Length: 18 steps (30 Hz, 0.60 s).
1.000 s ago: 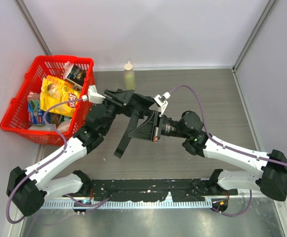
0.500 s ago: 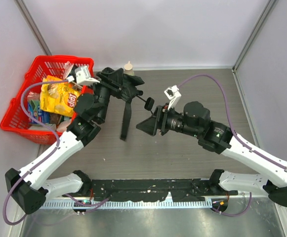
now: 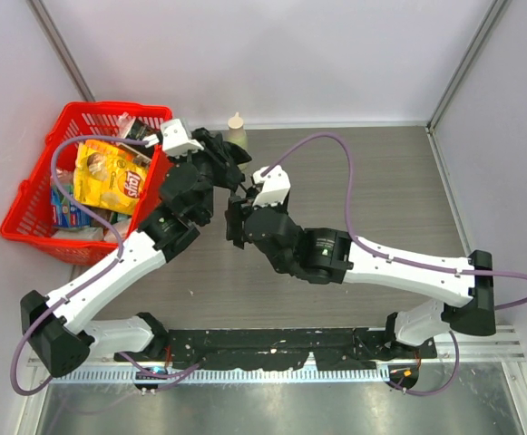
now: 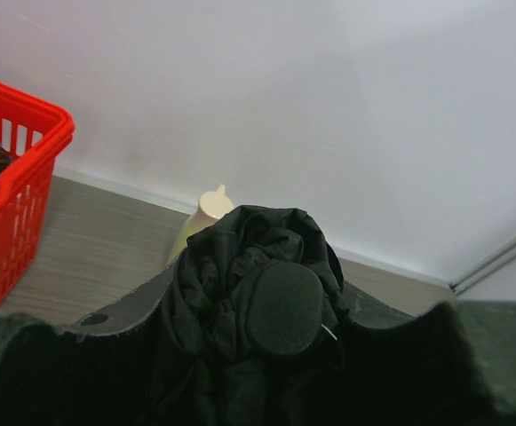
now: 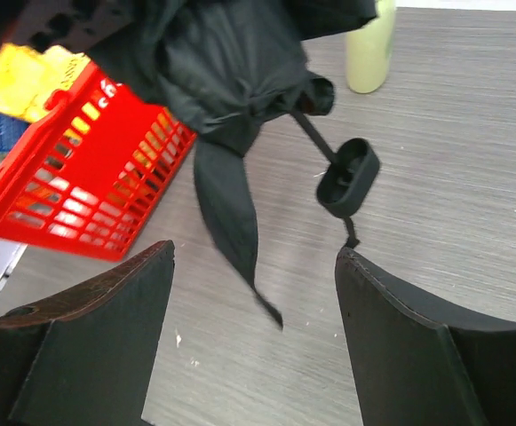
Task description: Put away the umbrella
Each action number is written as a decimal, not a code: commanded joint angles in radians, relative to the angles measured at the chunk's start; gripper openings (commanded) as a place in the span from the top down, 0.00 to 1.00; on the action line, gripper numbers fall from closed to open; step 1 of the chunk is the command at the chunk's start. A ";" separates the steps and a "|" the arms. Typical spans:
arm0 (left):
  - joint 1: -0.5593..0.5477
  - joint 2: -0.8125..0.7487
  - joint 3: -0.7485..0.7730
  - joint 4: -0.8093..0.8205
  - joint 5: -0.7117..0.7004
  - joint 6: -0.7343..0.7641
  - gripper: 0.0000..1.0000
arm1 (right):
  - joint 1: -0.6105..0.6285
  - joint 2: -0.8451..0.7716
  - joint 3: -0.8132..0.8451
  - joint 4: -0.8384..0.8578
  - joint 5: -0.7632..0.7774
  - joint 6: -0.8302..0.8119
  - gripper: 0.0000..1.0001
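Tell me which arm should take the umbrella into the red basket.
Left, probably: the left gripper holds the umbrella beside the red basket; the right gripper is open and empty, farther away.

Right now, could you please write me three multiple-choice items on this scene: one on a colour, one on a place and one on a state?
1. What colour is the plastic lattice basket?
A) blue
B) green
C) red

2. Where is the pale plastic squeeze bottle?
A) inside the basket
B) upright on the grey wood-grain table, by the back wall
C) lying on its side at the near edge

3. How is the right claw?
A) open and empty
B) shut on a snack bag
C) shut on the bottle

Answers:
1 C, its walls and rim are bright red.
2 B, it stands on the tabletop just before the wall.
3 A, its fingers stand wide apart, and the black fabric compact umbrella ahead of them is untouched by them.
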 commanded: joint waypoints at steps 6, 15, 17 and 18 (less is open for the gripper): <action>-0.036 -0.015 0.032 0.130 -0.150 0.056 1.00 | -0.010 0.127 0.175 0.083 0.172 0.022 0.24; -0.062 -0.028 0.027 0.140 -0.211 0.091 1.00 | -0.030 0.219 0.240 0.042 0.215 0.014 0.38; -0.065 -0.028 0.027 0.139 -0.216 0.091 1.00 | -0.033 0.229 0.235 0.042 0.214 0.017 0.45; -0.066 -0.029 0.027 0.140 -0.222 0.091 1.00 | -0.033 0.229 0.226 0.040 0.215 0.017 0.50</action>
